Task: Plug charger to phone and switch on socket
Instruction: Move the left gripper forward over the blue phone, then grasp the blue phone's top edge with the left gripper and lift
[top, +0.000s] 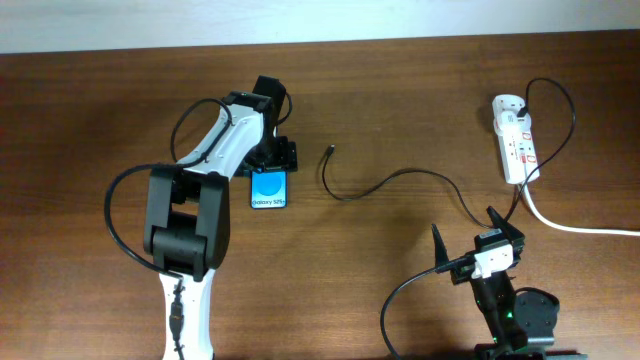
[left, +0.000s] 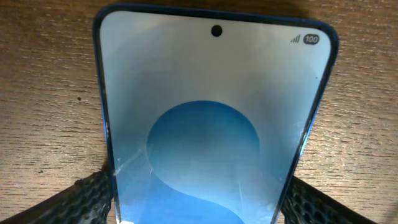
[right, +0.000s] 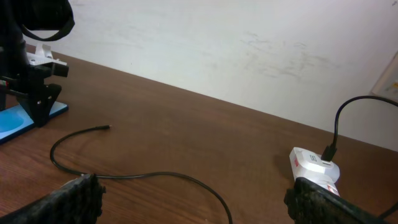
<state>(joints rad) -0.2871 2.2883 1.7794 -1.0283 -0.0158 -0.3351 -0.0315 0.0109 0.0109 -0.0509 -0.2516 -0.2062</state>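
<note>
The phone (top: 269, 190) lies flat on the table with its blue screen up; it fills the left wrist view (left: 211, 112). My left gripper (top: 270, 160) is open around the phone and starting to close, one finger beside each long side (left: 199, 199). The charger cable (top: 400, 180) curves across the table from its plug tip (top: 330, 151) to the socket (top: 515, 138), a white power strip at the far right. The tip lies loose, right of the phone. My right gripper (top: 478, 240) is open and empty, near the table's front, with the cable (right: 155, 177) lying between its fingers' line of sight.
The thick white cord (top: 575, 225) runs from the socket off the right edge. A pale wall stands behind the table in the right wrist view. The right arm's base (top: 515, 315) sits at the front edge.
</note>
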